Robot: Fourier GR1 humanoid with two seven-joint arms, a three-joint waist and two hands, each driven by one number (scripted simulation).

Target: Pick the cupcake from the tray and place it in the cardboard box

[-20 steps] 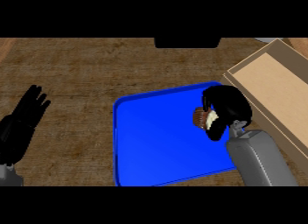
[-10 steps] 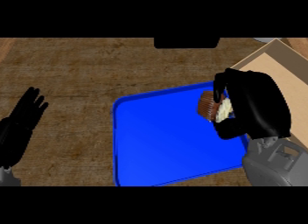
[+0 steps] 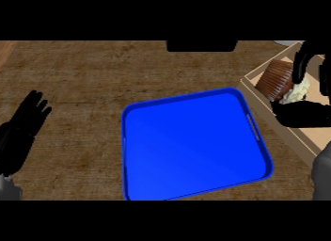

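Note:
My right hand point(image 3: 314, 89) is curled round the cupcake point(image 3: 278, 82), which has a brown ridged wrapper and pale frosting and lies tilted on its side in the grip. Hand and cupcake hang over the left wall of the cardboard box point(image 3: 293, 134) at the right edge of the head view. The blue tray point(image 3: 196, 146) sits in the middle of the counter with nothing on it. At the left edge rests my left hand point(image 3: 19, 134), open with fingers pointing up.
The wooden counter point(image 3: 92, 80) stretches round the tray. A dark object point(image 3: 201, 45) sits at the top edge, behind the tray. My grey right forearm point(image 3: 328, 174) fills the lower right corner.
My right hand has lifted the cupcake off the tray and carried it up and to the right, over the box's edge. The tray now holds nothing. The left hand stays put.

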